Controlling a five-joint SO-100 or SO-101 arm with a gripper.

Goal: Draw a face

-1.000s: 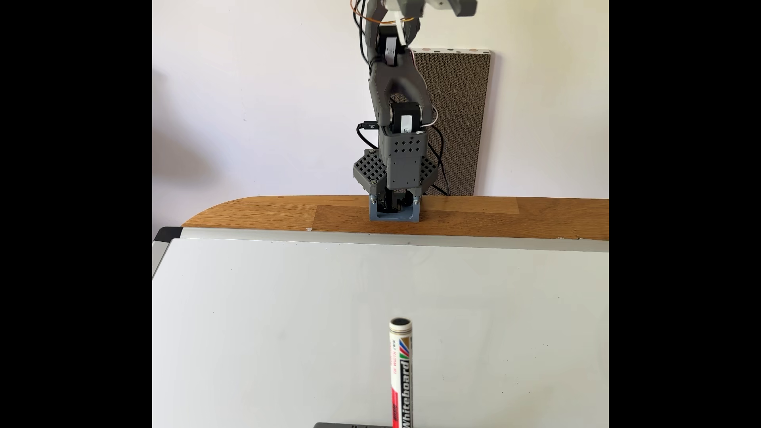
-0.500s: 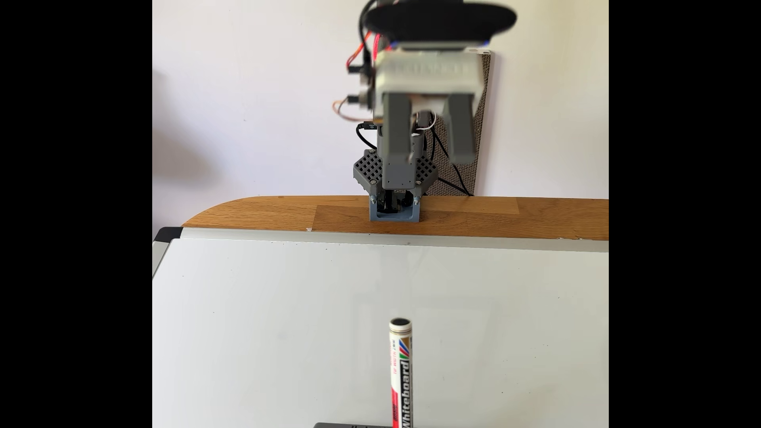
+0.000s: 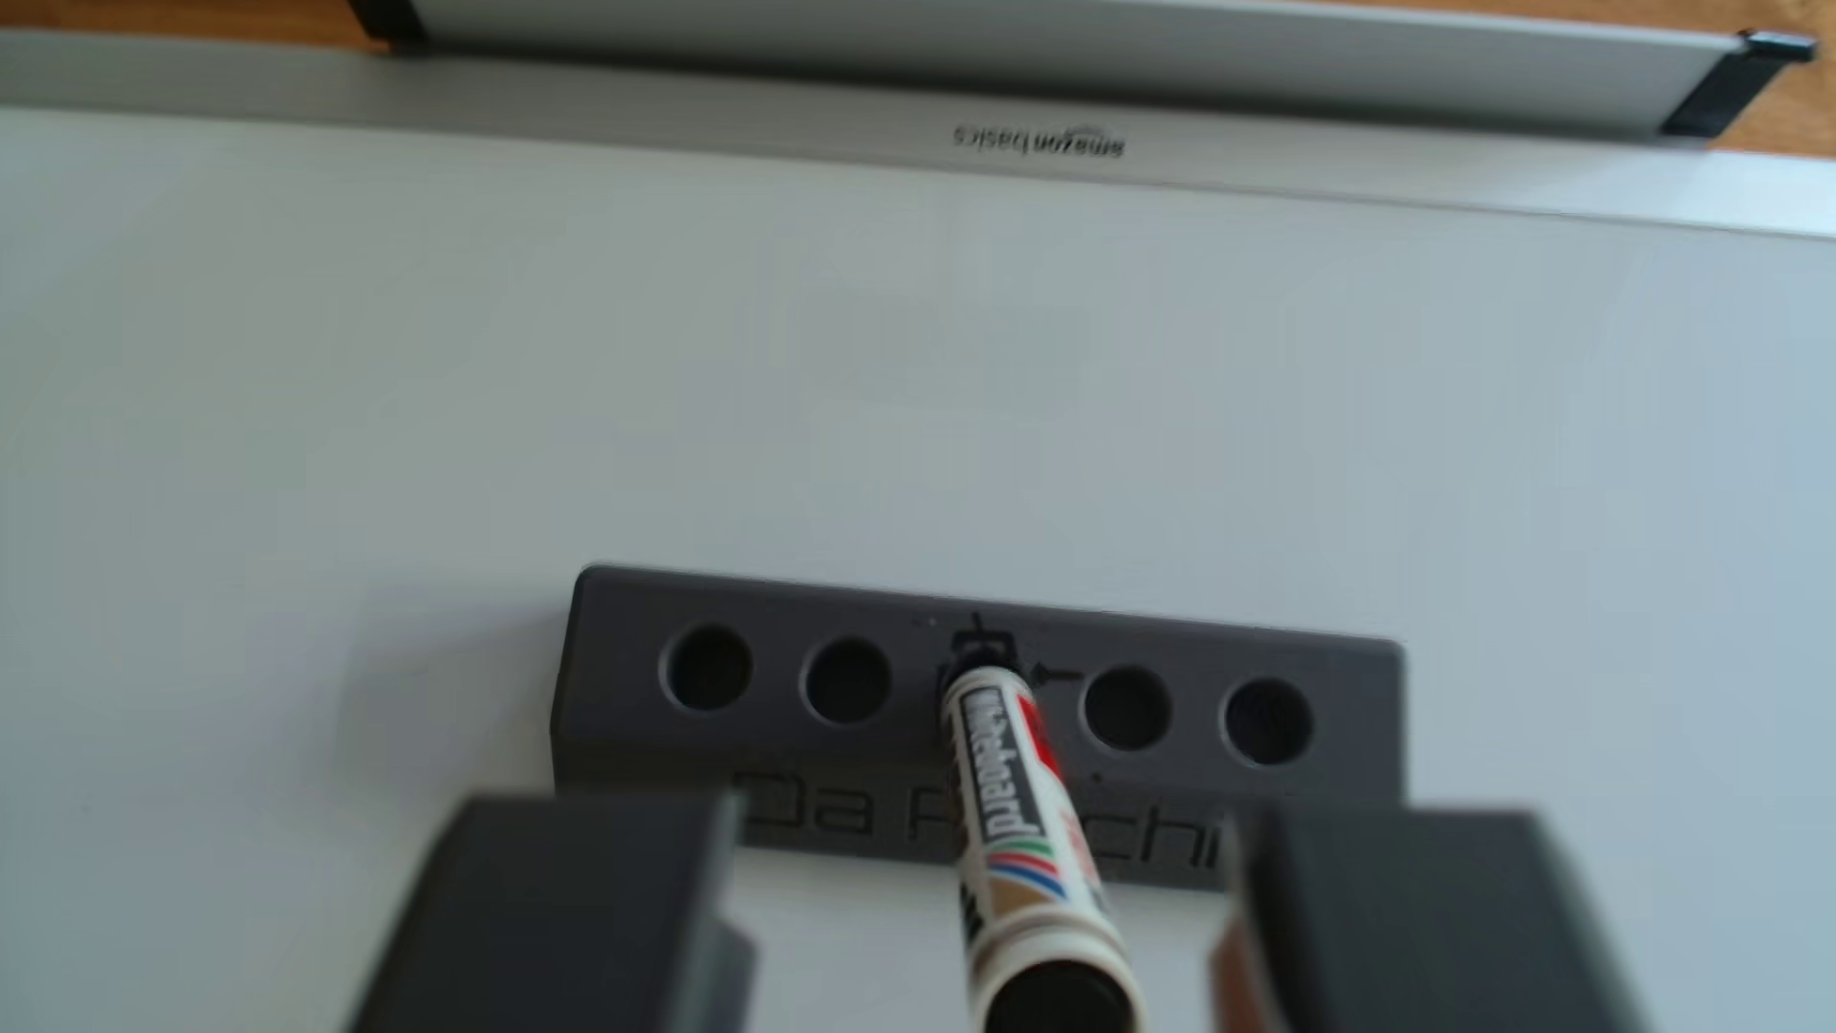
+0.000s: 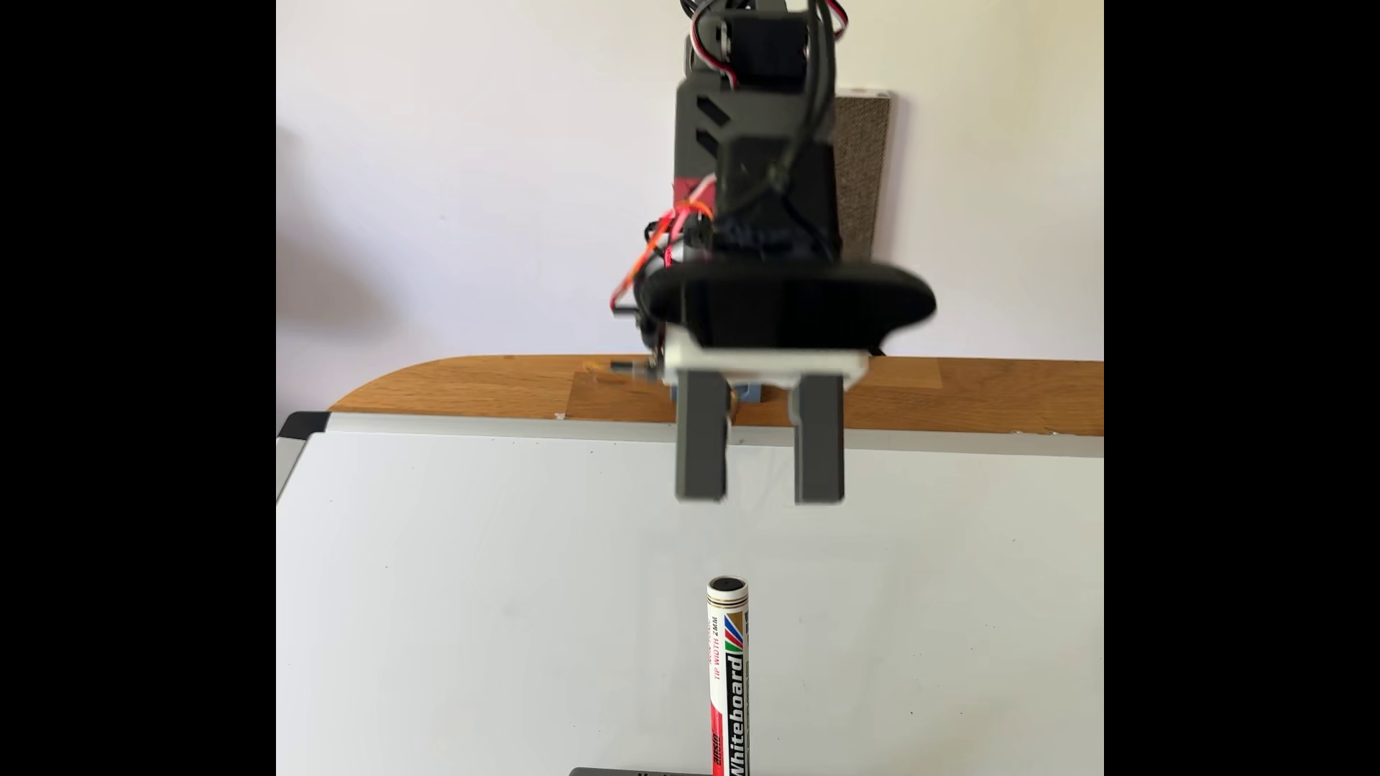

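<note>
A whiteboard marker (image 4: pixel 728 671) stands upright, tip down, in the middle hole of a dark grey holder block (image 3: pixel 1341 735) engraved "Da Pinchi". The block (image 4: pixel 620 771) rests on the white board (image 4: pixel 485 597) at the near edge of the fixed view. My gripper (image 4: pixel 760 496) hangs open above the marker, a little farther back, with its fingers pointing down and nothing between them. In the other view the gripper (image 3: pixel 984 814) has one grey finger on each side of the marker (image 3: pixel 1023 834), clear of it. The face is out of view. Small black marks surround the marker's hole.
The board (image 3: pixel 397 397) lies on a wooden table (image 4: pixel 485 388), with its silver frame and pen tray (image 3: pixel 994 50) at one side. A brown cardboard panel (image 4: pixel 862 171) leans on the wall behind the arm. Several other holes in the block stand unfilled.
The arm has swung forward and down. The gripper dropped from the top of the fixed view to just above the board and stayed open. The marker has not moved.
</note>
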